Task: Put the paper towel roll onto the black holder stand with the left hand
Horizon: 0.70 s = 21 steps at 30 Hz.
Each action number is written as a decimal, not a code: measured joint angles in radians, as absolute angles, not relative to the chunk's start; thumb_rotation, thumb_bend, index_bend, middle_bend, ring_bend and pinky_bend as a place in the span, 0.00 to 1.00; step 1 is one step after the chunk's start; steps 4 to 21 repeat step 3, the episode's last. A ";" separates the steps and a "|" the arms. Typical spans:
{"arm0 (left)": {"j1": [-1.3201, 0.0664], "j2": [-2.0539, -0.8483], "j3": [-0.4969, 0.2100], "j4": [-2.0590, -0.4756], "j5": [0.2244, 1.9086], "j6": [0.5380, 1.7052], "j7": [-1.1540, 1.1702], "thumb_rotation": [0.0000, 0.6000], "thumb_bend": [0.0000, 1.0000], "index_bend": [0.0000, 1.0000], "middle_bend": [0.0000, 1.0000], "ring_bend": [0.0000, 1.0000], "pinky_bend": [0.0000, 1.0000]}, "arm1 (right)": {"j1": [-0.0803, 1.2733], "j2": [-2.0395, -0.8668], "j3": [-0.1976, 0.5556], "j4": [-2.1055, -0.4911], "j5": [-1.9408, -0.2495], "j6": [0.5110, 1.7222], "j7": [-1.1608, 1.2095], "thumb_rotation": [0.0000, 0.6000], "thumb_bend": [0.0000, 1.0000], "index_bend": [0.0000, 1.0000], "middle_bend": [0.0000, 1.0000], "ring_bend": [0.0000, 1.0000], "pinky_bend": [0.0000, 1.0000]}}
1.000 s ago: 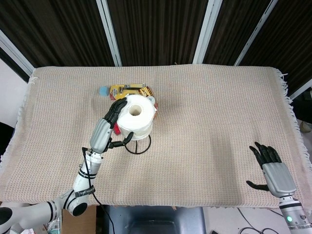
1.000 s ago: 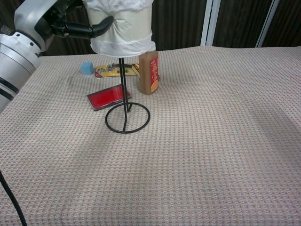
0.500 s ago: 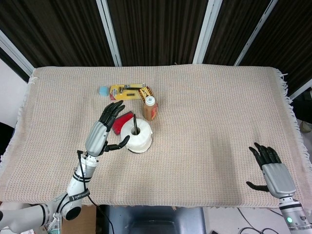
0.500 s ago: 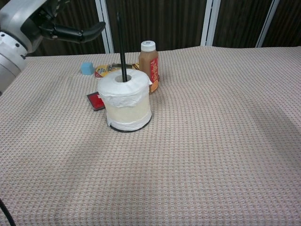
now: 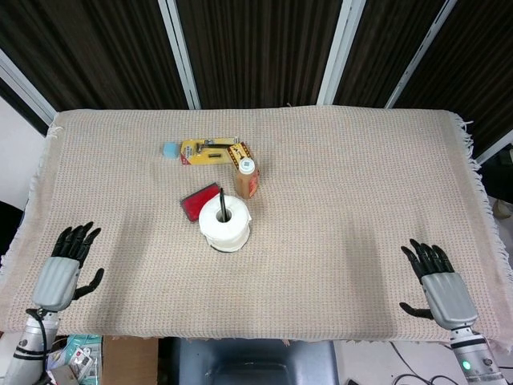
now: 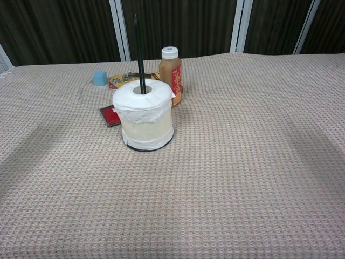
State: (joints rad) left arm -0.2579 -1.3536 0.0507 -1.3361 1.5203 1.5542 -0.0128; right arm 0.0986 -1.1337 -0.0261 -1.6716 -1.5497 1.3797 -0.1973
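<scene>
The white paper towel roll (image 5: 224,224) (image 6: 144,118) sits upright on the black holder stand, whose rod (image 6: 139,48) rises through the roll's core and whose ring base (image 6: 135,148) peeks out beneath it. My left hand (image 5: 62,269) hovers at the table's near left edge, far from the roll, fingers spread and empty. At the near right edge my right hand (image 5: 436,286) is also spread and empty. Neither hand appears in the chest view.
Behind the roll stand a brown bottle with a white cap (image 5: 247,177) (image 6: 170,76), a flat red case (image 5: 199,200) (image 6: 110,114), a yellow package (image 5: 210,150) and a small blue block (image 5: 170,150) (image 6: 99,77). A beige woven cloth (image 5: 345,200) covers the table.
The left hand lowered the roll onto the stand, let go, then drew back to the table's near left edge. The right hand barely shifted.
</scene>
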 measured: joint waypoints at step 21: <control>-0.239 -1.337 0.070 -1.347 1.507 1.561 0.084 1.00 0.41 0.00 0.00 0.00 0.00 | 0.098 -1.136 -0.026 -1.672 -1.549 1.381 -0.200 1.00 0.06 0.00 0.00 0.00 0.00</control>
